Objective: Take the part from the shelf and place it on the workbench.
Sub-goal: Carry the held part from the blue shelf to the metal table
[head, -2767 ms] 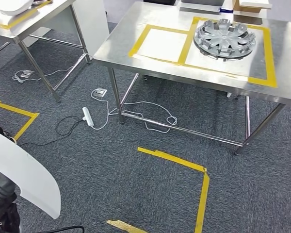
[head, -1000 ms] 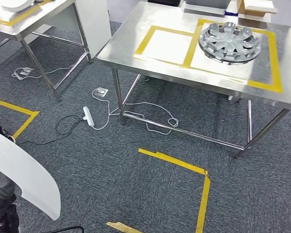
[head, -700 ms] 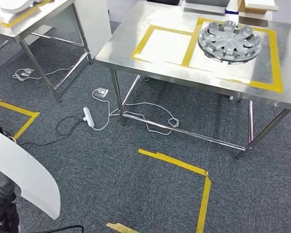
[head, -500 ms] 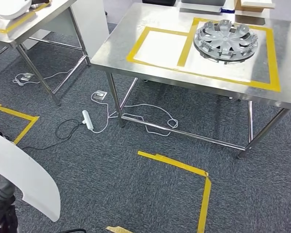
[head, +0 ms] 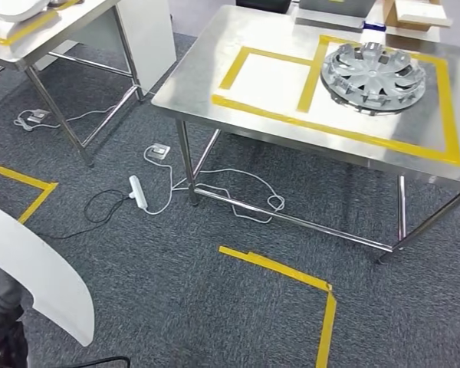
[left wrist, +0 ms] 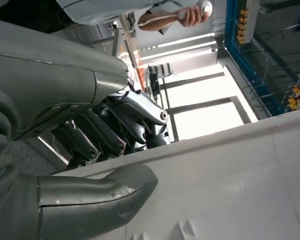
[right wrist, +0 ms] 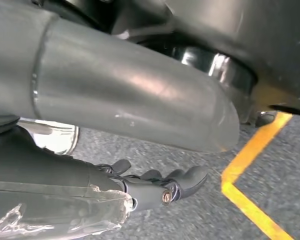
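On left hand, white part, no readable writing

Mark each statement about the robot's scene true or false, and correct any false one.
1. The left hand holds a white part. True.
2. A hubcap lies on the steel workbench. True.
3. The hubcap fills the smaller taped rectangle. False: it sits in the larger one; the smaller is bare.
4. A white power strip lies on the workbench. False: it lies on the carpet.
5. The right hand holds a wheel. False: it holds nothing.
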{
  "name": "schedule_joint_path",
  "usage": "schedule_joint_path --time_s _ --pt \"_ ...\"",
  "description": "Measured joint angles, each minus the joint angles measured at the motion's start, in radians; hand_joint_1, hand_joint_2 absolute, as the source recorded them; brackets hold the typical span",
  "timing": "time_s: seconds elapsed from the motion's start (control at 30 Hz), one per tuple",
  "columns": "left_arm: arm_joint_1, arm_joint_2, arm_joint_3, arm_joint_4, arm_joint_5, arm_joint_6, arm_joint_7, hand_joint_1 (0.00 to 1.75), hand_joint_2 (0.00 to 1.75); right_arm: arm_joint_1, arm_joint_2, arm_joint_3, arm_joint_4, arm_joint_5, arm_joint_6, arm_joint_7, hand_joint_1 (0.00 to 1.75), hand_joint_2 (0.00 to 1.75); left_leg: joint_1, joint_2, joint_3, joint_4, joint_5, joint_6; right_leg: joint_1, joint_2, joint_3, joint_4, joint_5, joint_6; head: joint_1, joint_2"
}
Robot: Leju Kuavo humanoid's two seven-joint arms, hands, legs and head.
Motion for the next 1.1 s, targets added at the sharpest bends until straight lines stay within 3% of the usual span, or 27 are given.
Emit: schedule_joint_path --time_s 0.07,0.1,0.13,0.17,0.2,0.27,0.3,0.4,0.47,0.53,0.6,0.63,0.67,0.73,0.77,0.8,0.93,0.97,1.03,1.07,1.1 --pt "0.001 0.0 0.0 0.0 0.0 0.0 0.0 1.64 1.75 0.002 0.0 0.001 0.001 -0.001 0.0 0.001 0.0 0.0 -0.002 -0.001 0.017 0.0 -0.017 0.002 0.001 0.0 -0.087 0.098 -0.044 0.002 0.001 0.0" --pt "0.001 0.0 0.0 0.0 0.0 -0.001 0.0 1.64 1.75 0.004 0.0 0.001 0.001 -0.002 0.0 0.001 0.0 0.0 -0.002 -0.001 0.03 0.0 -0.028 0.002 0.001 0.0 -0.109 0.102 -0.05 0.002 0.001 0.0" --pt "0.002 0.0 0.0 0.0 0.0 -0.001 0.0 1.64 1.75 0.006 0.0 0.002 0.001 -0.002 0.0 0.001 0.0 0.0 -0.003 -0.002 0.047 0.0 -0.04 0.002 0.002 0.0 -0.115 0.072 -0.03 -0.002 0.001 0.0" --pt "0.002 0.0 0.0 0.0 0.0 -0.001 0.0 1.64 1.75 0.007 0.0 0.002 0.001 -0.002 0.0 0.001 0.0 0.0 -0.004 -0.003 0.063 -0.001 -0.053 0.001 0.002 0.0 -0.111 0.018 0.014 -0.007 0.002 0.0" --pt "0.001 0.0 0.0 0.0 0.0 -0.001 0.0 1.64 1.75 0.009 0.0 0.003 0.002 -0.002 0.0 0.001 0.0 0.0 -0.005 -0.003 0.078 0.0 -0.066 -0.001 0.003 0.001 -0.104 -0.044 0.077 -0.014 0.002 0.0" --pt "0.001 -0.001 0.0 0.001 0.001 -0.001 0.001 1.64 1.75 0.011 -0.001 0.004 0.003 -0.003 0.0 0.001 0.0 0.0 -0.007 -0.005 0.095 -0.002 -0.089 -0.009 0.008 0.0 -0.089 -0.124 0.152 -0.025 0.002 0.0" --pt "0.001 -0.001 -0.001 0.002 0.001 -0.001 0.002 1.64 1.75 0.012 -0.001 0.004 0.003 -0.003 0.0 0.001 0.0 0.0 -0.007 -0.006 0.103 -0.002 -0.096 -0.015 0.01 0.001 -0.086 -0.138 0.162 -0.03 0.002 0.0" --pt "-0.001 0.0 -0.001 0.002 0.002 -0.001 0.004 1.64 1.75 0.012 -0.001 0.005 0.003 -0.004 0.0 0.001 0.0 0.0 -0.006 -0.006 0.111 0.035 -0.089 -0.032 0.008 0.002 -0.046 -0.152 0.146 -0.046 0.0 0.0" --pt "-0.003 0.002 0.0 0.002 0.002 -0.001 0.006 1.64 1.75 0.009 0.0 0.004 0.003 -0.008 0.0 0.0 0.0 0.0 -0.003 -0.005 0.057 0.131 -0.091 -0.041 0.004 0.002 -0.015 -0.159 0.134 -0.056 -0.003 0.0" --pt "-0.004 0.002 0.0 0.003 0.004 -0.001 0.008 1.64 1.75 0.008 -0.001 0.004 0.004 -0.013 0.0 -0.001 0.0 0.0 0.0 -0.004 -0.021 0.226 -0.142 -0.049 0.003 0.003 0.008 -0.162 0.118 -0.061 -0.004 0.0" --pt "-0.003 0.002 0.0 0.003 0.009 -0.001 0.011 1.64 1.75 0.008 -0.001 0.004 0.004 -0.021 0.0 -0.002 0.0 0.0 0.003 -0.004 -0.076 0.253 -0.196 -0.054 0.003 0.005 0.033 -0.162 0.099 -0.061 -0.004 0.0" --pt "-0.004 0.002 0.0 0.003 0.012 -0.001 0.013 1.64 1.75 0.008 -0.001 0.004 0.004 -0.025 0.0 -0.004 0.0 0.0 0.003 -0.004 -0.088 0.233 -0.192 -0.054 0.002 0.007 0.048 -0.162 0.088 -0.059 -0.004 0.0" --pt "-0.004 0.002 0.0 0.003 0.014 -0.001 0.014 1.64 1.75 0.008 0.0 0.004 0.004 -0.029 0.0 -0.006 0.0 0.0 0.002 -0.004 -0.09 0.192 -0.152 -0.053 0.002 0.008 0.063 -0.162 0.076 -0.058 -0.004 0.0" --pt "-0.004 0.002 -0.001 0.004 0.017 -0.001 0.016 1.64 1.75 0.007 0.0 0.005 0.004 -0.034 0.0 -0.009 0.0 0.0 0.0 -0.001 -0.087 0.094 -0.03 -0.046 0.004 0.01 0.082 -0.161 0.053 -0.049 -0.005 0.0" --pt "-0.004 0.002 -0.001 0.005 0.017 -0.001 0.016 1.64 1.75 0.006 0.0 0.006 0.004 -0.036 0.0 -0.01 0.0 0.0 -0.002 0.0 -0.086 0.063 0.014 -0.04 0.005 0.012 0.085 -0.161 0.044 -0.043 -0.005 0.0" --pt "-0.004 0.002 -0.001 0.005 0.017 0.0 0.017 1.64 1.75 0.006 0.0 0.007 0.004 -0.038 0.0 -0.01 0.0 0.0 -0.005 0.0 -0.087 0.05 0.033 -0.035 0.005 0.012 0.085 -0.162 0.037 -0.036 -0.006 0.0" --pt "-0.006 0.002 -0.001 0.005 0.017 0.0 0.019 1.64 1.75 0.001 -0.001 0.008 0.003 -0.039 0.0 -0.011 0.0 0.0 -0.002 -0.001 -0.068 0.03 0.033 -0.014 0.004 0.01 0.088 -0.151 0.007 -0.016 -0.004 0.0" --pt "-0.007 0.002 -0.001 0.005 0.017 0.0 0.018 1.64 1.75 0.0 -0.001 0.008 0.003 -0.039 0.0 -0.011 0.0 0.0 0.001 -0.001 -0.062 0.024 0.032 -0.009 0.004 0.01 0.069 -0.112 -0.015 -0.011 -0.003 0.0" --pt "-0.009 0.002 -0.001 0.005 0.017 0.0 0.018 1.64 1.75 0.0 0.0 0.008 0.003 -0.039 0.0 -0.011 0.0 0.0 -0.001 0.0 -0.056 0.022 0.025 -0.002 0.001 0.009 -0.005 0.011 -0.065 -0.005 0.0 0.0" --pt "-0.009 0.002 -0.001 0.005 0.017 0.0 0.018 1.64 1.75 0.0 0.0 0.008 0.003 -0.04 0.0 -0.011 0.0 0.0 -0.002 0.001 -0.054 0.022 0.021 0.0 0.0 0.009 -0.043 0.065 -0.077 -0.002 0.0 0.0" --pt "-0.009 0.002 -0.001 0.006 0.017 0.0 0.018 1.64 1.75 0.001 0.0 0.009 0.003 -0.041 0.0 -0.011 0.0 0.0 -0.002 0.001 -0.05 0.023 0.017 0.0 0.0 0.009 -0.07 0.092 -0.071 -0.001 0.0 0.0"
